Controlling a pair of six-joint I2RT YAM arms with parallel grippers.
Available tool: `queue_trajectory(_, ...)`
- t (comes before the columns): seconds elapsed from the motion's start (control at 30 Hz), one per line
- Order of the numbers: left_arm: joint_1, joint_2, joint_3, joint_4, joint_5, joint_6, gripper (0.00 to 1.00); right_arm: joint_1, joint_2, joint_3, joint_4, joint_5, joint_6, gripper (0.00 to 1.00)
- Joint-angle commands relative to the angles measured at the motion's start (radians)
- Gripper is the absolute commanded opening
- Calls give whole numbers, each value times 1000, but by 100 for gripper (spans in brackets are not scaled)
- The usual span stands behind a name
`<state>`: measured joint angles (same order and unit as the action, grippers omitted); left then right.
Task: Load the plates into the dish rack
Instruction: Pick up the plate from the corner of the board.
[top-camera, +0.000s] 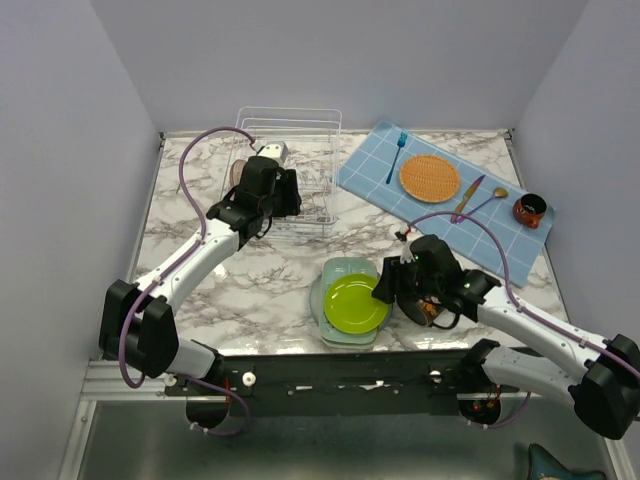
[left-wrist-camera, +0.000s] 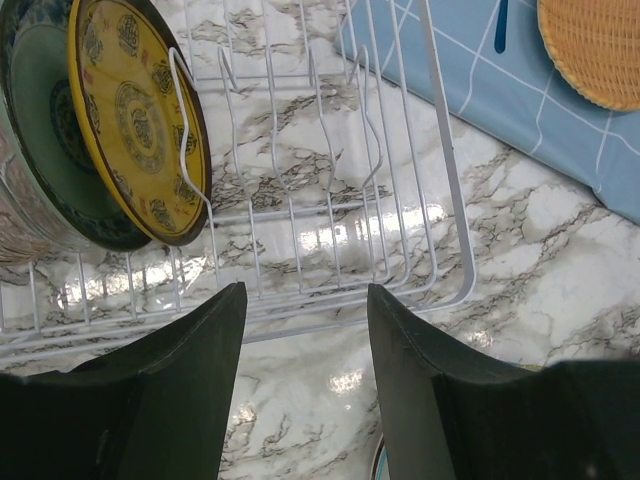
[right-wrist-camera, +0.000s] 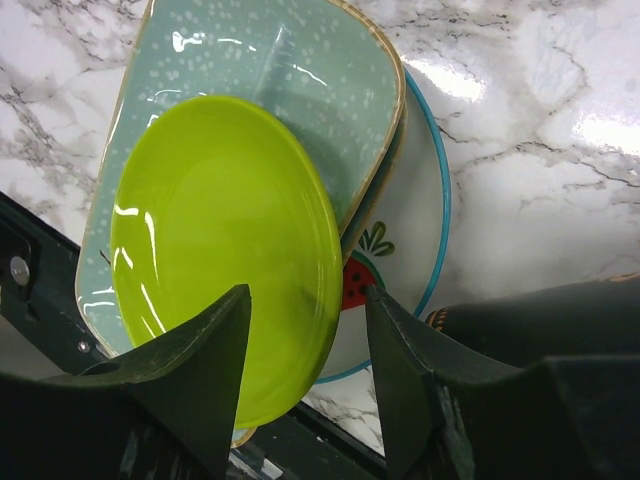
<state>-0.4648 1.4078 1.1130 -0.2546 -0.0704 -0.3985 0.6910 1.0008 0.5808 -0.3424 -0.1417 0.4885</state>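
at least two plates stand in the dish rack (left-wrist-camera: 452, 190): a yellow patterned plate (left-wrist-camera: 135, 120) against a teal plate (left-wrist-camera: 45, 150). left on the worktop (left-wrist-camera: 560, 260) is a stack: lime-green plate (right-wrist-camera: 220, 250), mint-green square plate (right-wrist-camera: 280, 70), watermelon plate (right-wrist-camera: 405, 250). my left jaws hang open and empty, my right jaws are open over the lime rim without gripping it, and i can read no writing.

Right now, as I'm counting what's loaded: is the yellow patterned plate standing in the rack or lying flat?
Standing on edge. The yellow patterned plate sits between the dish rack and its upright prongs, beside a teal plate.
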Motion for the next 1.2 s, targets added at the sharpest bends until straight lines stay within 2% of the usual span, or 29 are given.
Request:
queue_trajectory(0.0, -6, -7, -10, 37, -6, -23, 59, 4, -11, 33, -66, -29, -16, 58)
queue_trajectory(0.5, -8, 8, 18, 15, -9, -3, 59, 4, 13, 5, -30, -68, -1, 55)
queue_trajectory(1.0, -6, 26, 54, -11, -2, 16, 59, 4, 4, -16, -14, -53, 15, 44)
queue_trajectory(1.17, -8, 33, 65, -20, 0, 27, 59, 4, 5, -16, -6, -56, 16, 36)
